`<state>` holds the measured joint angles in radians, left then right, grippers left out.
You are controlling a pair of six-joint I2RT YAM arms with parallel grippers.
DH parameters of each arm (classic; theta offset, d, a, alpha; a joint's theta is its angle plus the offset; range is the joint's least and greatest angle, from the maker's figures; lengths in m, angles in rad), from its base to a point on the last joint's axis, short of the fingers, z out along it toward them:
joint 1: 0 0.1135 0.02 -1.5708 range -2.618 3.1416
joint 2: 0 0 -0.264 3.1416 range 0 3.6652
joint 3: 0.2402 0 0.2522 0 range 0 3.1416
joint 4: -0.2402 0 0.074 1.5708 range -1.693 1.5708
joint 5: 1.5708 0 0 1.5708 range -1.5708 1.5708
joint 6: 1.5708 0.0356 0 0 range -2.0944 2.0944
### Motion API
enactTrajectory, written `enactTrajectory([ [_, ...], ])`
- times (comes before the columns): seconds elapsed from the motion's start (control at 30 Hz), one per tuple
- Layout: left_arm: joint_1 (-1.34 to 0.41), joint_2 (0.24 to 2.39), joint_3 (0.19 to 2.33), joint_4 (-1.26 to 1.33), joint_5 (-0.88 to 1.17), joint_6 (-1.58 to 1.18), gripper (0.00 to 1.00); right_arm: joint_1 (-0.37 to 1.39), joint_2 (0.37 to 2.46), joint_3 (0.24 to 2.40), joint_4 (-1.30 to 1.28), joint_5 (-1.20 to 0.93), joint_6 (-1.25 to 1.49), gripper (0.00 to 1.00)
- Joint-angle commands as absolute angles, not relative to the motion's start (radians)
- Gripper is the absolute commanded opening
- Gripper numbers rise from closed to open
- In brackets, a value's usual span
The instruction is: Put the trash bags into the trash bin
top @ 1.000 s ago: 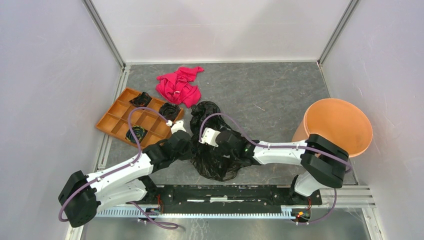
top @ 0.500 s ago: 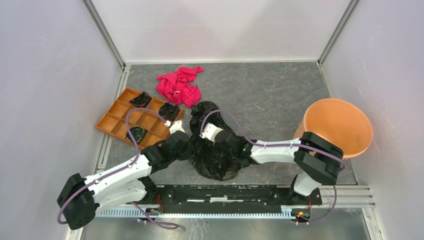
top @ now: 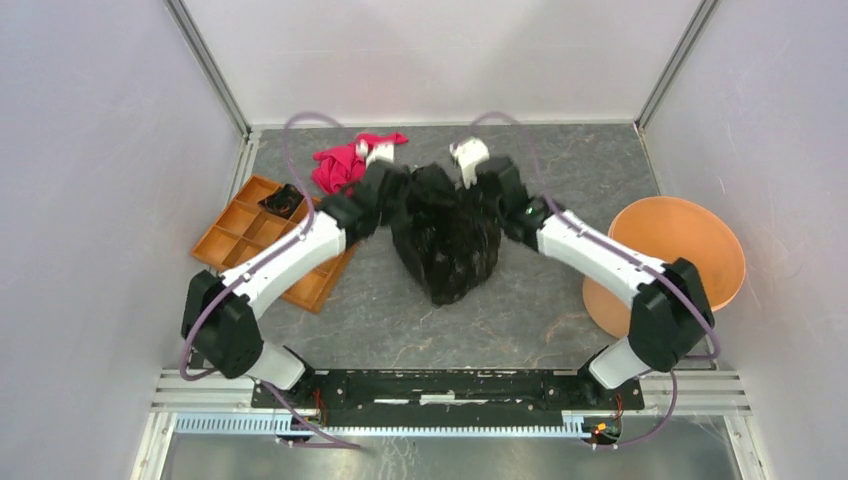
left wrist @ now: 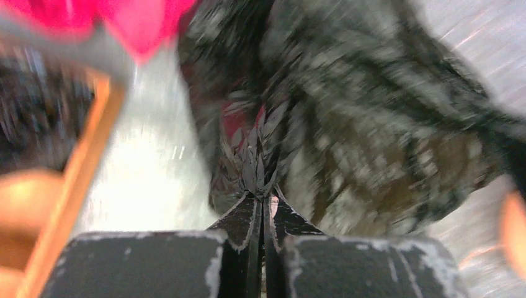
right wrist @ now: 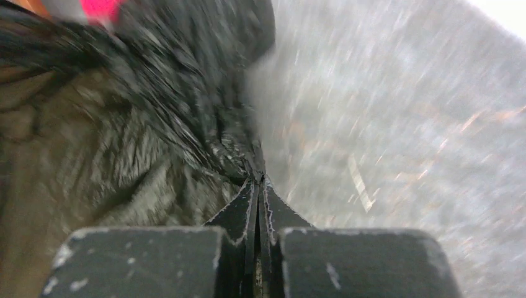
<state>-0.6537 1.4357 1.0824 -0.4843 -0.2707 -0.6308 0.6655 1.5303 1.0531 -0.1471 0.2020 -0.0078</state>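
Note:
A large crumpled black trash bag (top: pixel 446 240) hangs stretched between my two grippers over the middle of the table. My left gripper (top: pixel 408 190) is shut on its left top edge, and in the left wrist view the film (left wrist: pixel 347 124) bunches right at that gripper (left wrist: pixel 262 195). My right gripper (top: pixel 487 186) is shut on the right top edge; the right wrist view shows this gripper (right wrist: pixel 259 180) pinching the bag (right wrist: pixel 124 124). The orange trash bin (top: pixel 672 255) stands at the right edge, apart from the bag. A small black wad (top: pixel 283 200) lies in the tray.
An orange compartment tray (top: pixel 232 240) lies at the left, partly under my left arm. A pink-red cloth (top: pixel 337 166) lies at the back, behind the left gripper. Metal rails run along the left and right walls.
Both arms have swung from the near middle toward the back, lifting the big bag and spreading it between them. The right gripper has shut on the bag.

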Motion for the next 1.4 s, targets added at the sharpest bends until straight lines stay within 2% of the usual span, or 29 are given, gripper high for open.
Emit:
enactTrajectory([
  [0.0,-0.638,1.422,1.522,-0.500,-0.275,-0.393,0.02,0.655,1.415,1.421,-0.315,0.174,-0.056,0.00],
  [0.07,-0.656,1.358,1.623,-0.442,-0.227,-0.354,0.02,0.669,1.315,1.469,-0.288,0.163,-0.080,0.00],
  [0.13,-0.683,1.271,1.605,-0.351,-0.194,-0.325,0.02,0.687,1.199,1.446,-0.227,0.136,-0.096,0.00],
  [0.23,-0.690,1.137,1.433,-0.233,-0.191,-0.343,0.02,0.695,1.050,1.271,-0.073,0.080,-0.091,0.00],
  [0.33,-0.689,1.069,1.212,-0.237,-0.307,-0.392,0.02,0.696,0.962,1.008,0.070,0.085,-0.087,0.00],
  [0.43,-0.687,1.088,1.025,-0.379,-0.399,-0.499,0.02,0.696,0.989,0.817,0.061,0.096,-0.033,0.00],
  [0.63,-0.688,1.015,0.692,-0.398,-0.307,-0.644,0.02,0.697,1.009,0.542,0.129,-0.087,0.128,0.00],
  [0.77,-0.686,0.942,0.764,-0.375,-0.303,-0.552,0.02,0.697,0.966,0.627,0.083,-0.040,0.060,0.00],
  [0.93,-0.686,1.014,1.212,-0.440,-0.221,-0.403,0.02,0.698,0.985,1.008,-0.113,-0.006,-0.070,0.00],
  [1.03,-0.686,1.008,1.365,-0.412,-0.150,-0.387,0.02,0.697,0.932,1.087,-0.103,-0.022,-0.068,0.00],
  [1.1,-0.686,0.963,1.348,-0.351,-0.138,-0.404,0.02,0.697,0.879,1.052,-0.056,-0.030,-0.041,0.01],
  [1.2,-0.686,0.910,1.194,-0.311,-0.222,-0.469,0.02,0.697,0.839,0.911,-0.008,-0.021,-0.013,0.01],
  [1.27,-0.686,0.927,1.072,-0.373,-0.292,-0.558,0.02,0.698,0.853,0.807,-0.008,-0.006,0.029,0.00],
  [1.37,-0.686,1.014,0.885,-0.464,-0.228,-0.651,0.02,0.698,0.923,0.661,-0.033,-0.010,0.116,0.00],
])
